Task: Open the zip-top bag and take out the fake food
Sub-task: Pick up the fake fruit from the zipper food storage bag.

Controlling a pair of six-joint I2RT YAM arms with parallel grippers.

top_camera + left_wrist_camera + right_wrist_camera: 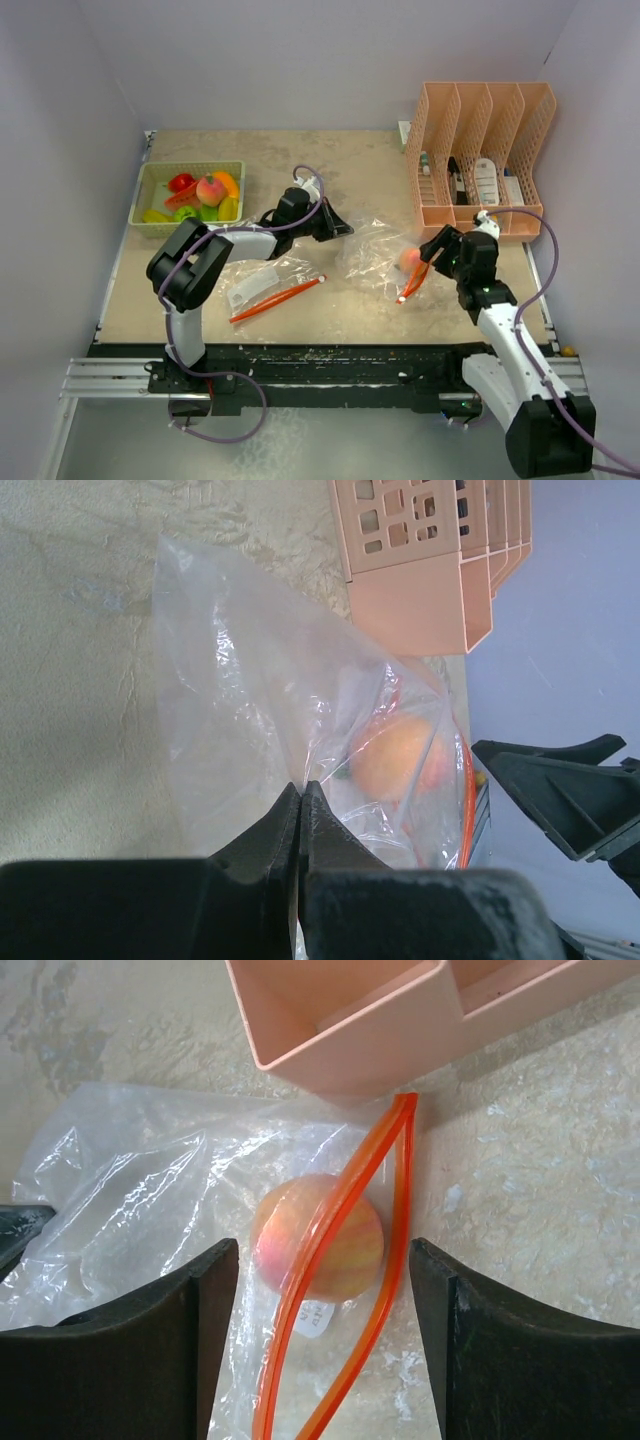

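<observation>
A clear zip-top bag (372,255) with an orange zip (392,1250) lies mid-table, its mouth open towards the right. One peach-coloured fake fruit (318,1238) lies inside, just within the mouth; it also shows in the top view (410,258) and the left wrist view (393,756). My left gripper (300,788) is shut on a fold of the bag's plastic at its far end (338,229). My right gripper (322,1260) is open, its fingers either side of the fruit and the zip mouth, above them (436,252).
A green basket (147,180) at the back left holds several fake foods. A second, flat zip-top bag (262,286) lies front left. A pink slotted organiser (480,150) with bottles stands at the back right, close to the bag's mouth (340,1030).
</observation>
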